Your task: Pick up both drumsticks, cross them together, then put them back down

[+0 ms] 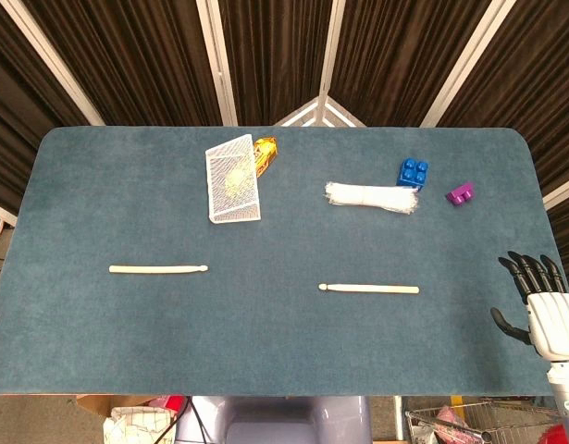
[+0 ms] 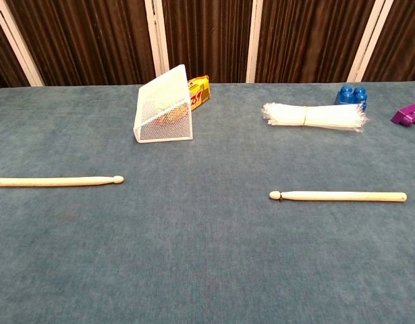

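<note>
Dark pleated curtains with pale slanted struts behind; below them, blue-grey felt-like tabletop (image 1: 99, 203) with rounded far corners, matte and finely napped. Two slim pale wooden drumsticks flat on the cloth, well apart, tips pointing toward each other: left drumstick (image 1: 158, 269) toward the left side, smooth, tapering to a small bead tip at its right end; right drumstick (image 1: 369, 289) slightly nearer the front edge, bead tip at its left end, also clear in the chest view (image 2: 339, 196). Wide bare cloth around and between both sticks, nothing touching either, open room toward the front edge. Further back, tipped white wire-mesh basket (image 1: 233, 179), wedge-shaped, with a glossy yellow-orange snack packet (image 1: 265, 154) partly inside and behind it. To the right, bundle of thin white plastic strips (image 1: 373, 197), banded at the middle; just beyond it, blue studded plastic brick (image 1: 413, 173); near it, small purple plastic block (image 1: 460, 193) close to the right edge. All of these well behind the sticks. Right hand (image 1: 541, 305), white-backed with black fingers, over the table's right edge, fingers apart and level, holding nothing. At the far left edge, only a dark sliver, possibly the left hand; fingers impossible to judge.
</note>
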You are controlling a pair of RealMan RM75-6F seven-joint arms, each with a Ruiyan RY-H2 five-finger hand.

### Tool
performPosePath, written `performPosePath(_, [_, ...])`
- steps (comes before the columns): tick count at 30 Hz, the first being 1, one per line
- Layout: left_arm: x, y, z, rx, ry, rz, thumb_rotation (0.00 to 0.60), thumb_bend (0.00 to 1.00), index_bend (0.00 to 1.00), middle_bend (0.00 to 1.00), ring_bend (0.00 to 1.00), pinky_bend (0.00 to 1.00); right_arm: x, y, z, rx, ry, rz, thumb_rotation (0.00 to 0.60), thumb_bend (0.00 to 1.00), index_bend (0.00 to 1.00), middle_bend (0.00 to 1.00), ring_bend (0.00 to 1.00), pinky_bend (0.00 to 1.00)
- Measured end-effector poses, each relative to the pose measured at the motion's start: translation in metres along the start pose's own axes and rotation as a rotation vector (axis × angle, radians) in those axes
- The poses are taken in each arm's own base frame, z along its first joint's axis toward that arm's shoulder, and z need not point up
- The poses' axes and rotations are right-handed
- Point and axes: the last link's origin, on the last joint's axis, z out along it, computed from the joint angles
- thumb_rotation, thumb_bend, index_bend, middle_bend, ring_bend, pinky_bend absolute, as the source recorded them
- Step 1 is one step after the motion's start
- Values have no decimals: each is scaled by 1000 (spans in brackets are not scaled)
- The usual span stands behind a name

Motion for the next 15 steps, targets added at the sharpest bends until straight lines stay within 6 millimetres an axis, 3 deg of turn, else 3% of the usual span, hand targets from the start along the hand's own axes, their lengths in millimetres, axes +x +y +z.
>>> performPosePath(15, [1, 9, -6, -24, 19, 16, 600, 289, 54, 0, 0, 0, -5, 3, -3, 1, -8, -32, 600, 325, 151, 128, 120, 20])
